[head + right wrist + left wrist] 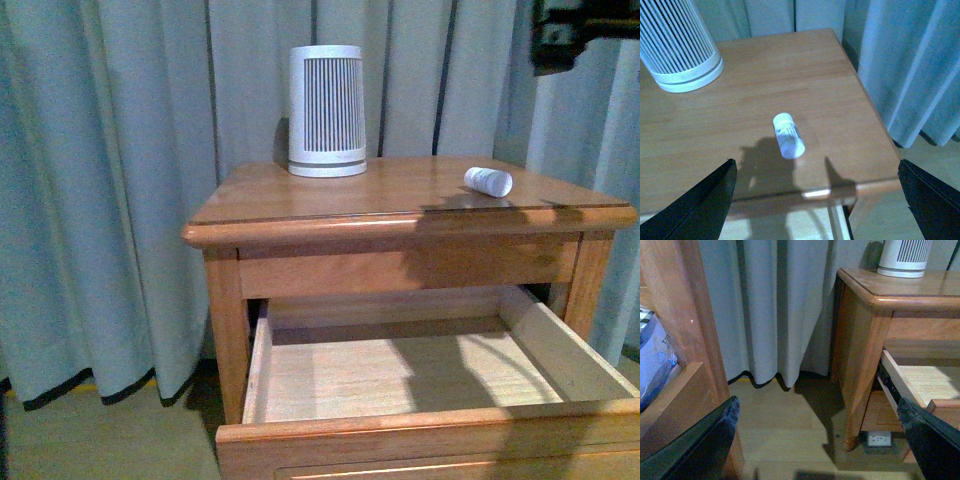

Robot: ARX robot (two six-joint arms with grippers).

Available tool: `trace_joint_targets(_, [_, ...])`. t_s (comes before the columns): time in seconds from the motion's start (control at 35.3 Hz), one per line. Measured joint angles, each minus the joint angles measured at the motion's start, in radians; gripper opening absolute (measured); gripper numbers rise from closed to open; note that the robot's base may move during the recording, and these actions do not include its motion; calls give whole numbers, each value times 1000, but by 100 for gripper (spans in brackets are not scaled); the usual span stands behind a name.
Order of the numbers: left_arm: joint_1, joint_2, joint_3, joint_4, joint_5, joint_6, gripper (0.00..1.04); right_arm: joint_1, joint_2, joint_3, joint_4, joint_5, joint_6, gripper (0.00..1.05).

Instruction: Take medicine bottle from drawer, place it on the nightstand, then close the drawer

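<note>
Medicine bottle on its side atop nightstand, drawer open, pale curtains behind, both hands empty, spread

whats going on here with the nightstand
The medicine bottle lies on its side on top of the nightstand, near the white ribbed device. The right gripper hovers open above it, holding nothing. The drawer is pulled out and looks empty; the left gripper is open, off to the side.

Glossy wooden nightstand, plastic medicine bottle
</note>
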Motion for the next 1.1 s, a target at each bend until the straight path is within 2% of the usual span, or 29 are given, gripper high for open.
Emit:
trace_joint_targets(0.2, [0,0,0,0,0,0,98,-15,-458,-564,-31,-78,103,98])
trace_joint_targets(0.42, [0,0,0,0,0,0,98,41,-627,-879,-47,-85,139,98])
trace_joint_targets(0.54, [0,0,0,0,0,0,98,82,-572,-1007,51,-98,151,98])
trace_joint_targets(0.74, [0,0,0,0,0,0,98,96,-241,-1027,416,-98,137,98])
trace_joint_targets(0.96, [0,0,0,0,0,0,98,86,76,-883,652,-87,67,98])
trace_joint_targets(1.1, [0,0,0,0,0,0,98,70,232,-760,698,-80,1,98])
